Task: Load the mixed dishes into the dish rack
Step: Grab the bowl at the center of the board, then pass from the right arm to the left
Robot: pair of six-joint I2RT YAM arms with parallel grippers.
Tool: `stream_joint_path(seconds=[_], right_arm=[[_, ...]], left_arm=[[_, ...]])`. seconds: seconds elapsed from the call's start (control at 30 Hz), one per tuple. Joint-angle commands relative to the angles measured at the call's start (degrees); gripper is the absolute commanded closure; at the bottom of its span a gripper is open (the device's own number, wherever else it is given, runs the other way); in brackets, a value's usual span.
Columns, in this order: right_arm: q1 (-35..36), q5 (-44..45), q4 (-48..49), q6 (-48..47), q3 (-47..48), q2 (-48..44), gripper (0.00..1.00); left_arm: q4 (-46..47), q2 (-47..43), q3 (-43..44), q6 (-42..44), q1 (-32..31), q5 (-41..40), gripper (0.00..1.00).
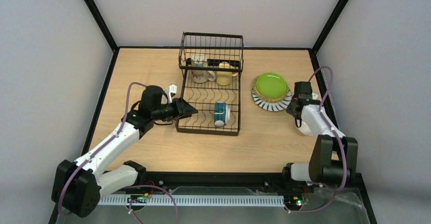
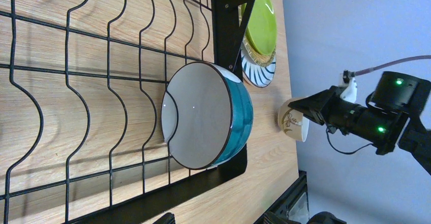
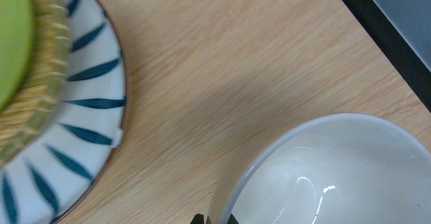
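Observation:
The black wire dish rack [image 1: 189, 124] stands mid-table. A blue-patterned bowl [image 1: 220, 114] [image 2: 239, 115] lies on its side in the rack's near right corner. A cream mug [image 1: 203, 74] and a pale yellow mug [image 1: 224, 76] sit at its back. To the rack's right is a stack of plates: lime green [image 1: 270, 84] [image 2: 262, 23] on tan, on the striped-rim plate [image 1: 274, 105] [image 3: 96, 97]. My right gripper [image 1: 296, 114] [image 3: 214, 218] is shut on the rim of the white printed mug [image 2: 294, 121] [image 3: 345, 173], just right of the plates. My left gripper [image 1: 189, 110] [image 2: 218, 219] hangs open at the rack's left side, holding nothing.
A raised wire basket [image 1: 211, 49] tops the rack's far end. Black frame posts and grey walls close in the table, and a black rail [image 3: 386, 36] runs close to the right of the white mug.

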Motion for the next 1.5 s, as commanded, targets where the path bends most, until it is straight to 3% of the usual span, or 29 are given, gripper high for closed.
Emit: stream_joint_path(seconds=[0.0,0.33,0.97,1.47], right_arm=[[1.01,-2.94,-0.56,-3.80,0.63,-6.07,1.00],[17.62,-8.42,-5.65,-9.71,10.87,-4.99,1.00],[56.64,-3.91,-12.52,-24.39,31.12,1.91,1.00],[71.34,-8.33,-18.24,-34.16,41.82,7.82,1.00]], left_arm=[[-3.75,-0.52,3.24,-0.03,0.37,-0.49,0.01],[-9.75,1.63,8.43,0.05,0.42,-1.82,0.01],[-14.06,8.13,15.86,-0.51,2.28,-0.73,0.01],[-14.00,12.73,20.53,-0.53,9.63,9.14,0.01]])
